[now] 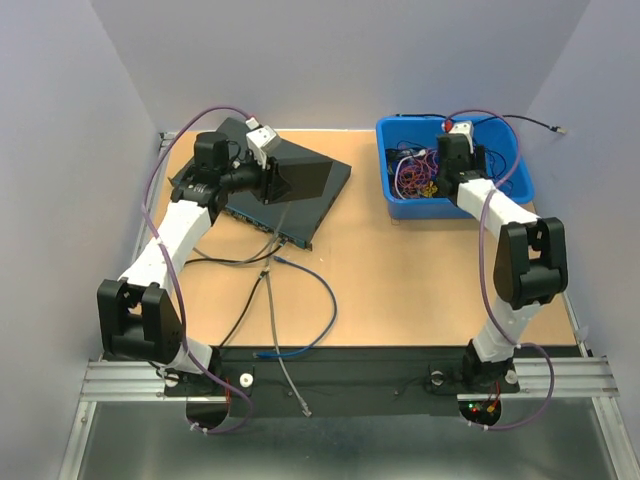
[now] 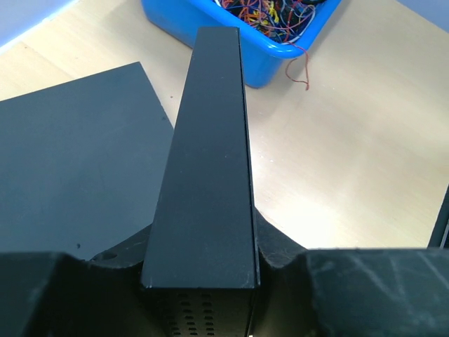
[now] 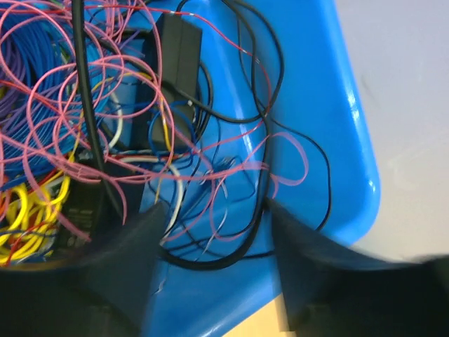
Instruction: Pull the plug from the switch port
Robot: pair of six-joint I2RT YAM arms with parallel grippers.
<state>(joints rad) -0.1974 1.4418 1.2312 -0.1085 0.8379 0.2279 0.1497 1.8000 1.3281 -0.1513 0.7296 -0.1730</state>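
The black switch [image 1: 322, 188] lies at the back left of the table. My left gripper [image 1: 272, 180] is shut on a narrow edge of a separate black panel above the switch [image 2: 207, 175], which fills the gap between its fingers [image 2: 284, 246]. Black, grey and blue cables [image 1: 272, 262] run from the switch's front edge [image 1: 275, 233] toward me; the plugs there are too small to make out. My right gripper [image 1: 443, 163] hangs open over the blue bin [image 1: 510, 160]. In the right wrist view its fingers [image 3: 140, 239] stand apart over loose wires [image 3: 210, 210], holding nothing.
The blue bin [image 3: 337, 140] at the back right is full of tangled pink, yellow, blue and black wires [image 1: 415, 175]. It also shows in the left wrist view [image 2: 210, 28]. Cable ends [image 1: 305, 410] trail over the table's near edge between the arm bases.
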